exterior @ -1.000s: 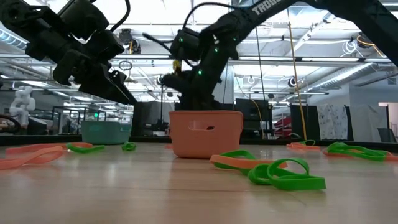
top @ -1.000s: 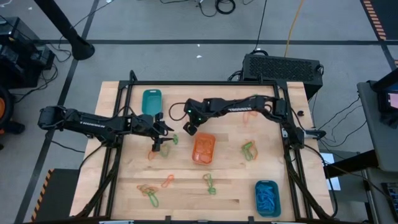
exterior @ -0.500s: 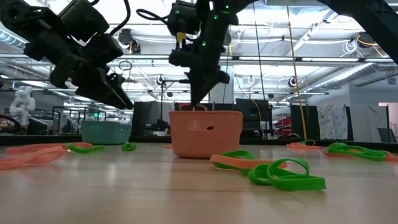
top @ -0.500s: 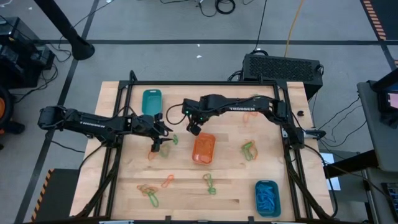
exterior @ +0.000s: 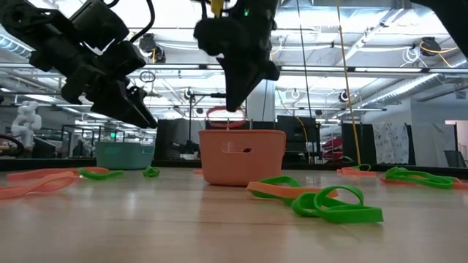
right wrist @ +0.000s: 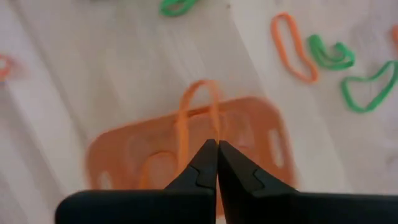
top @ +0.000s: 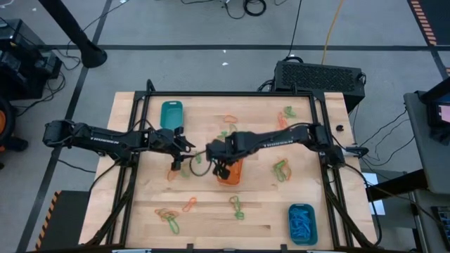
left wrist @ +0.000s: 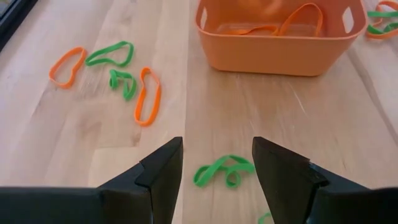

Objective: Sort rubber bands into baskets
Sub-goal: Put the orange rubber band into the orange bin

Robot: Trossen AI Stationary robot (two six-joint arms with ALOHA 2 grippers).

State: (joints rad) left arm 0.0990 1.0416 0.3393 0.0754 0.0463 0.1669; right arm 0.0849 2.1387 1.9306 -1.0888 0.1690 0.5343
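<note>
My right gripper point(top: 221, 167) hangs over the orange basket point(top: 232, 173), shut on an orange rubber band point(exterior: 227, 117). More orange bands point(left wrist: 273, 25) lie inside that basket. To the basket's left, my left gripper point(left wrist: 216, 163) hovers open above the table, with a green band point(left wrist: 222, 172) lying on the wood between its fingers, untouched. A teal basket point(top: 171, 114) stands at the far left. A third basket point(top: 301, 223) with blue bands stands at the near right. My right gripper pinches the orange band's upper end point(right wrist: 210, 138) between its two fingertips. The fingers come from above, pointing steeply down. The band hangs below them as an open loop point(exterior: 228, 126), just above the orange basket's rim point(exterior: 241, 133).
Loose green and orange bands lie scattered on the wood: right of the orange basket point(top: 281, 169), near the front point(top: 237, 207), at the near left point(top: 169, 218) and at the far side point(top: 285, 116). A dark frame rail point(top: 232, 93) borders the table.
My right gripper, still shut on the orange band, has risen and swung from the orange basket's far left corner toward the near edge, ending over the basket. The band has come with it, hanging clear.
</note>
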